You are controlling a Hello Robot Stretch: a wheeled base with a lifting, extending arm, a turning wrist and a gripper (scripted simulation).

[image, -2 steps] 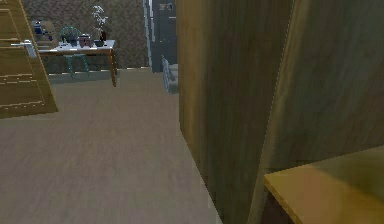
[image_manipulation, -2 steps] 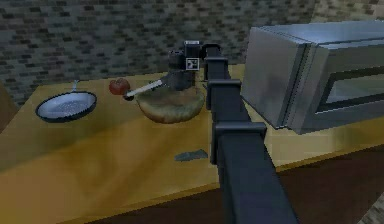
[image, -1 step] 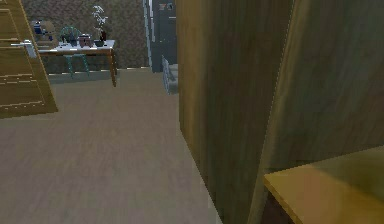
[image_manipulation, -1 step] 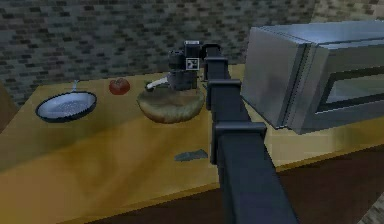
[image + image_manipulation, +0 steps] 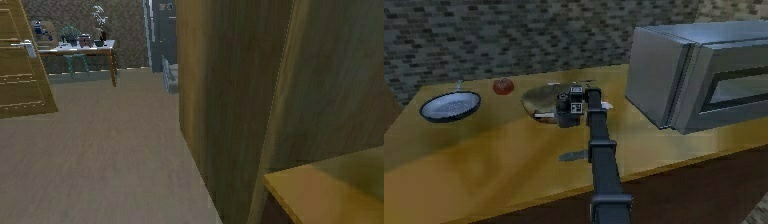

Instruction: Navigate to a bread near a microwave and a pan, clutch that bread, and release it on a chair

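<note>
pincer [image 5: 562, 110] above the yellow bench [image 5: 474, 165], cannot tell if it holds anything, round tan lump [image 5: 539, 97] just beside the pincer, pan [image 5: 451, 107] and small red thing [image 5: 504, 86] past the lump, microwave [image 5: 699, 75] on the pincer's other side

I see a round, flat, grey-brown lump [image 5: 540, 98] lying on the wooden counter [image 5: 484, 160]. It could be the bread, but I can't be sure. The pan [image 5: 450, 107] sits on the same counter, off to the lump's left in the arm side view. It is round, dark at the rim and pale inside. The microwave [image 5: 702, 75] is a big shiny grey box standing on the counter, near the lump's right.
</note>
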